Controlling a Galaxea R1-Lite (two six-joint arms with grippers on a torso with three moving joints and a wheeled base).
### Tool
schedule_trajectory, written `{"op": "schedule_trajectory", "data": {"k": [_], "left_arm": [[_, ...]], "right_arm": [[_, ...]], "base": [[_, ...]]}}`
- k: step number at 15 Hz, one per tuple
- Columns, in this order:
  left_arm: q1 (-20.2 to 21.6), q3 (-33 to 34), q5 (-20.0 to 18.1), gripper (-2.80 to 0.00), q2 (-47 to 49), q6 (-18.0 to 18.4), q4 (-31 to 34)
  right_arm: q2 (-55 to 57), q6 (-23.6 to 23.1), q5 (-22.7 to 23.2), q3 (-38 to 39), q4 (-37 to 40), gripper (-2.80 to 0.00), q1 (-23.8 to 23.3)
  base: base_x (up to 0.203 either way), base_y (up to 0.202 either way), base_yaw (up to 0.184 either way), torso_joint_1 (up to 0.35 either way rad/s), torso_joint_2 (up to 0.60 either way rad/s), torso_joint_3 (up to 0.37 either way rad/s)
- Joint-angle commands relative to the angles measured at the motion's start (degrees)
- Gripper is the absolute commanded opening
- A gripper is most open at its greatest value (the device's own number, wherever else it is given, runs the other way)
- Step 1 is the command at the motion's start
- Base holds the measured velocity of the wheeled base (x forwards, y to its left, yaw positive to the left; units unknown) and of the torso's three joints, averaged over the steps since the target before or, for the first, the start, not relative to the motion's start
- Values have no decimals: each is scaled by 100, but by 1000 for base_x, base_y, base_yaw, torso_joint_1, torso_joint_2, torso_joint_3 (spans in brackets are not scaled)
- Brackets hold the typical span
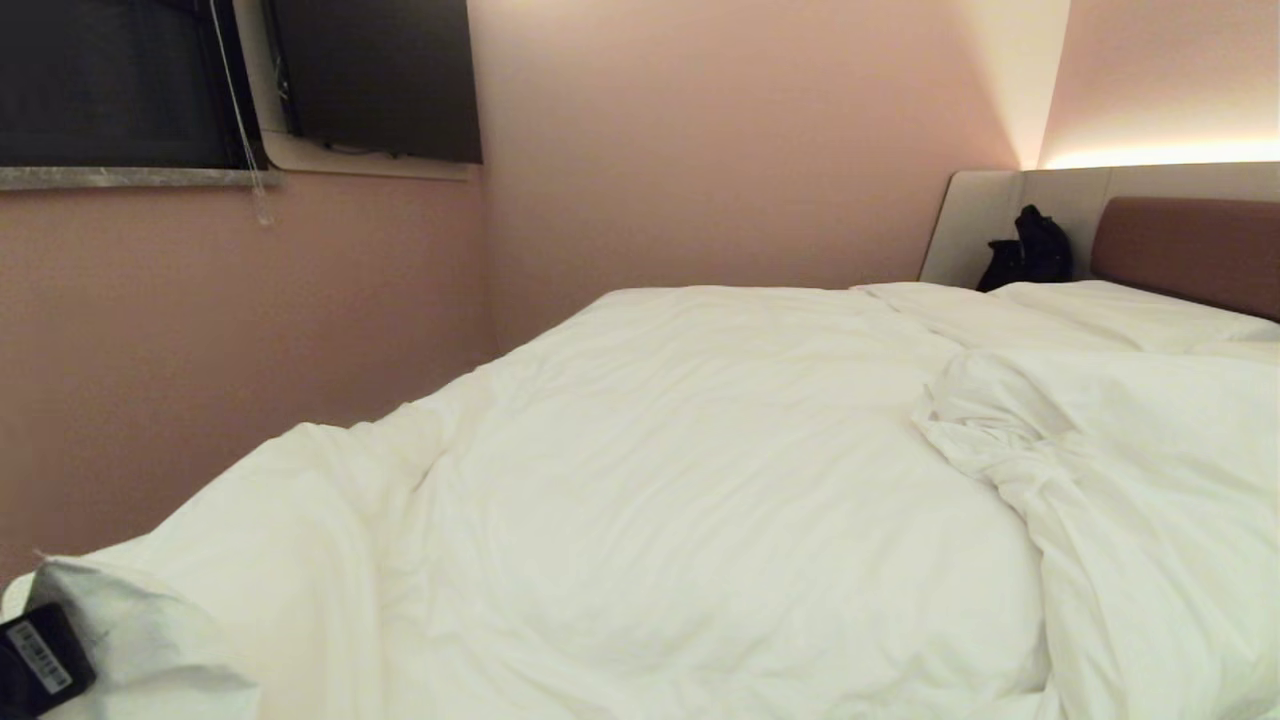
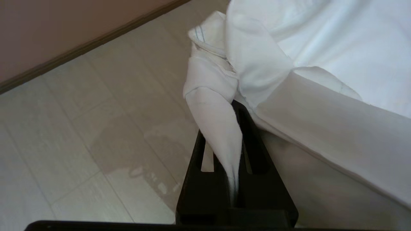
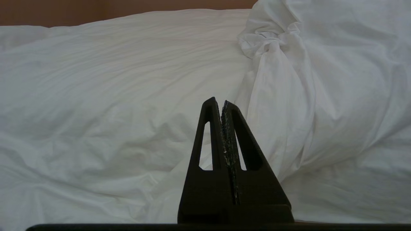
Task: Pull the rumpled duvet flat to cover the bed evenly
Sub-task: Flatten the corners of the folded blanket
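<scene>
From the head view, the duvet (image 1: 700, 480) lies over most of the bed (image 1: 1180, 250), puffy and creased. On the robot's right a thick part of it is folded back over itself into a bunched, twisted ridge (image 1: 980, 440). Toward the headboard a flat white pillow (image 1: 1120, 310) shows past the duvet's upper edge, and a black bag (image 1: 1030, 250) rests against the beige side panel. Pink walls close in on the far side and on the left, very near the bed's edge. A dark window (image 1: 110, 80) with a hanging cord and a wall-mounted screen (image 1: 380, 75) sit high on the left. In the lower left corner a raised corner of duvet (image 1: 140, 630) stands beside a black part of the left arm bearing a label (image 1: 40, 665).

In the left wrist view, the left gripper (image 2: 236, 128) is clamped on a corner of the duvet (image 2: 218, 106); the cloth runs pinched between the closed jaws and twists into folds beyond the tips. Pale floor (image 2: 80, 128) and a dark skirting strip (image 2: 90, 41) along the wall lie behind.

In the right wrist view, the right gripper (image 3: 221, 104) hangs before the duvet (image 3: 112, 96) with its jaws pressed together and nothing between them. The bunched ridge (image 3: 276, 54) rises just beyond it.
</scene>
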Motion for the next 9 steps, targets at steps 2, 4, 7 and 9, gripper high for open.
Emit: {"op": "schedule_trajectory", "data": {"k": [2, 4, 7, 9], "left_arm": [[252, 151, 32, -280, -146, -24, 5], [520, 92, 32, -280, -115, -19, -3], [721, 109, 24, -280, 154, -48, -18], [730, 122, 31, -280, 463, -111, -165]], "right_arm": [[2, -5, 2, 0, 2, -280, 1], [2, 4, 11, 0, 2, -280, 1], [2, 4, 2, 0, 2, -280, 1], [2, 4, 2, 0, 2, -280, 1]], "base": [[0, 0, 0, 0, 0, 0], [0, 0, 0, 0, 0, 0], [0, 0, 0, 0, 0, 0], [0, 0, 0, 0, 0, 0]]}}
